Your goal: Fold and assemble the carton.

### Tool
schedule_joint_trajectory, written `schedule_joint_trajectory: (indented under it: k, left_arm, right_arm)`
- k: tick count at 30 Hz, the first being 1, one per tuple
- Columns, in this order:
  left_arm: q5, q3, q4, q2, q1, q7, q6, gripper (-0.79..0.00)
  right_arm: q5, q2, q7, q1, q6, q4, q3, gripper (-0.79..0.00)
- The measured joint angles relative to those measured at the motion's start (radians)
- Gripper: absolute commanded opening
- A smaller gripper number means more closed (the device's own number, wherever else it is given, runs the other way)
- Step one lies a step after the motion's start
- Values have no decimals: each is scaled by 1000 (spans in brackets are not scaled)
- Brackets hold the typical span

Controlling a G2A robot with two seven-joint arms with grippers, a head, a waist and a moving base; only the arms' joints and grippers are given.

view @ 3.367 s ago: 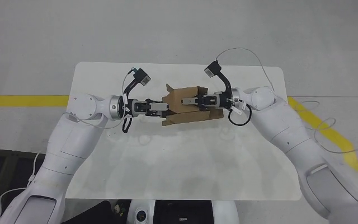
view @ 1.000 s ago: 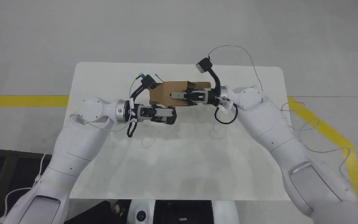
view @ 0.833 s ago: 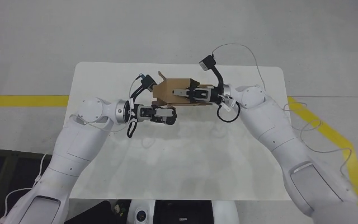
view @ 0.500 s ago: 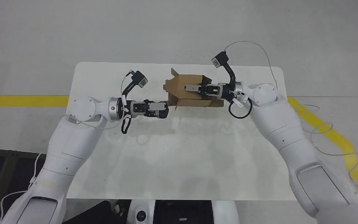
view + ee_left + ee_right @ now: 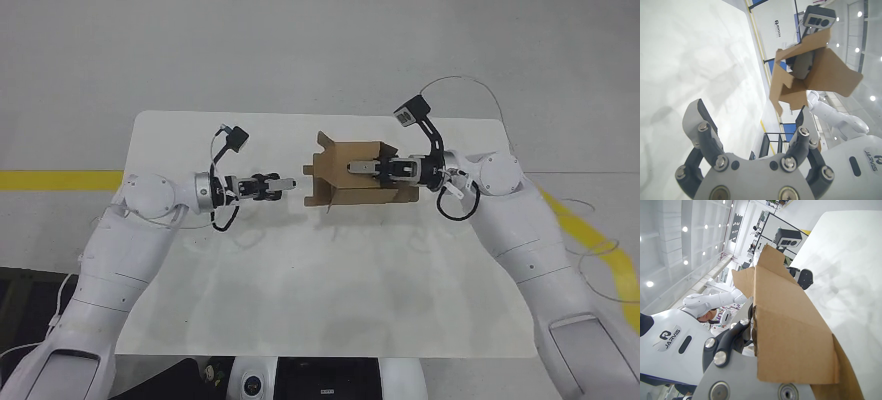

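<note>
Top view: white table (image 5: pixel 200 300), yellow floor line (image 5: pixel 60 180) off its left edge. Brown carton (image 5: pixel 340 190) sits over the far middle of the table, a little right of centre. Its left end is open, with flaps splayed outward. Right gripper (image 5: pixel 358 168) comes in from the right and lies along the carton's top, gripping it. Left gripper (image 5: pixel 290 184) points at the carton's open end from the left. It stands just beside the nearest flap, apart from it, and carries nothing. The carton is held clear of the table.

Left wrist view: left gripper (image 5: pixel 750 108) has its fingers (image 5: pixel 704 117) spread wide with nothing between them. Carton (image 5: pixel 829 75) is ahead, not touching, its open mouth facing this way. One broad flap is bent out to the side and a narrower one is angled down. A dark finger (image 5: pixel 802 65) of the right gripper shows inside the mouth. The right arm's wrist camera (image 5: pixel 818 17) is behind the carton. Table (image 5: pixel 687 47) runs along one side.

Right wrist view: carton (image 5: pixel 787 328) is close up, a long side panel running away with creased flaps at the far end. One finger (image 5: pixel 743 315) presses against the panel's edge from outside, so the grip is closed on a carton wall. The other finger is hidden behind cardboard. The left gripper (image 5: pixel 804 278) and its camera (image 5: pixel 788 239) show past the carton's far end, over the table (image 5: pixel 848 266).
</note>
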Motion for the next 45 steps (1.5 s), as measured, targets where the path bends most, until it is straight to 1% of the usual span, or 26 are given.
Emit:
schedule_joint_trajectory:
  k: [8,14,19,30,45]
  left_arm:
    - [24,58,17,-15,-17,32,28,0]
    - [51,104,14,-28,-41,56,40,0]
    - [54,127,5,-36,-59,50,29,0]
    - [1,140,5,-46,-73,35,21,0]
    - [-28,136,36,-52,-88,30,19,0]
  right_arm:
    - [22,20,6,-57,7,-49,30,-785]
    - [30,24,-3,-66,-3,-64,34,-785]
    - [30,25,-6,-64,-6,-64,31,-785]
    - [42,17,-10,-53,-10,-70,-1,-785]
    - [65,8,3,-41,3,-85,-43,-785]
